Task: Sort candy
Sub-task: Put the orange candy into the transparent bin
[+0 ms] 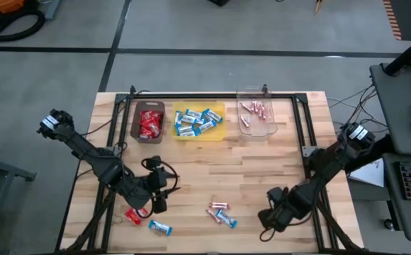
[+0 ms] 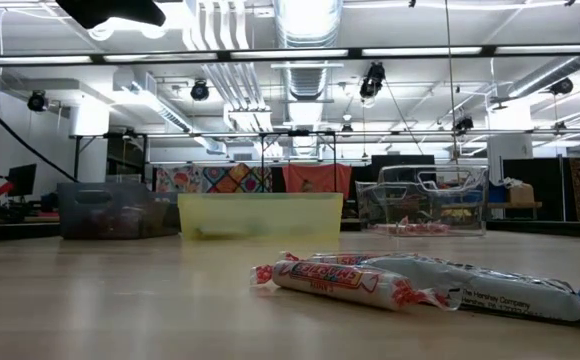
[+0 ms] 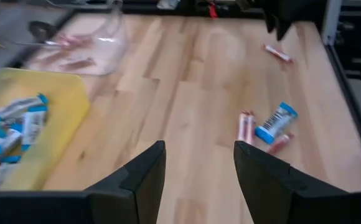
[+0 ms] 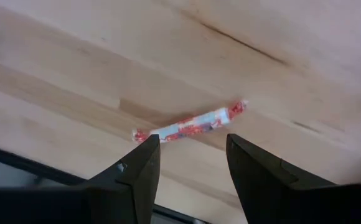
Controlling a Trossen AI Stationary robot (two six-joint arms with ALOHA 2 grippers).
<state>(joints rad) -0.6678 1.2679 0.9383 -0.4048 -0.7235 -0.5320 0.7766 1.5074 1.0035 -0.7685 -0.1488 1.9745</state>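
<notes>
Stick (image 4: 192, 126) under the right pincer (image 4: 188, 157) is the story here: a slim pink-and-white candy, flat on the worktop (image 4: 168, 50), sitting just beyond the gap between the two fingers. Its long axis runs across that gap, one twisted end poking past each finger line and one end tilted slightly farther from the pincer than the other, so the fingers would close along its length and not across its narrow width. The pincer's fingers are spread, nothing between them.

In the high view the right pincer (image 1: 271, 216) hangs low near the worktop's front right edge. The stick itself cannot be made out from up there.

Over on the other side, the left pincer (image 1: 159, 198) hovers front left, its fingers likewise apart and empty. Its wrist camera looks out at a small cluster: a blue bar (image 3: 276, 121) and three pink sticks (image 3: 247, 126), lying just beside each other ahead of that pincer and off to one side of the gap. Two of the sticks point roughly along the pincer's line of sight; the bar sits at a slant. A red packet (image 1: 134, 215) and another bar (image 1: 160, 227) lie near the left pincer at the front edge.

Judging by reach, each arm has work within range: the right is nearest the lone stick, while the cluster lies between the two arms.
</notes>
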